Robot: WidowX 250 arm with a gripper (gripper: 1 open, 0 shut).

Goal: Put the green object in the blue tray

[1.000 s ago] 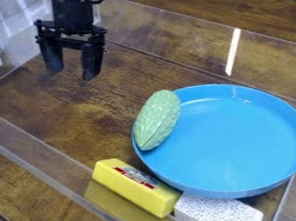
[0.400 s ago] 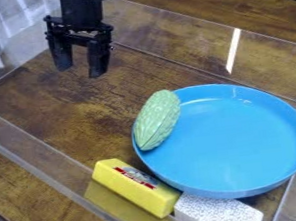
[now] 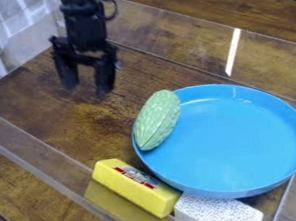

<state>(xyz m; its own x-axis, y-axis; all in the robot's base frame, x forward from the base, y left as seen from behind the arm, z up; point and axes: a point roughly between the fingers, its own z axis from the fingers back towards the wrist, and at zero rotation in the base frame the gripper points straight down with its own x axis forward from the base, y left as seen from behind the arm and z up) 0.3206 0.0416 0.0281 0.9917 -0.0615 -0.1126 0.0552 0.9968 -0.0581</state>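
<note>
Bare brown wooden tabletop point(image 3: 78, 120) lies between the blurred black hand point(image 3: 87, 69) and the pale green ridged oval object point(image 3: 156, 120). The raised rim of the round blue tray point(image 3: 235, 138) stands just beside that object.

On a brown wooden table point(image 3: 42, 123), with visible grain: toward the near right corner, the blue tray point(image 3: 242, 137), wide and round. Near the front edge, a yellow block point(image 3: 133, 190), and beside it a white speckled sponge point(image 3: 219, 213).
</note>
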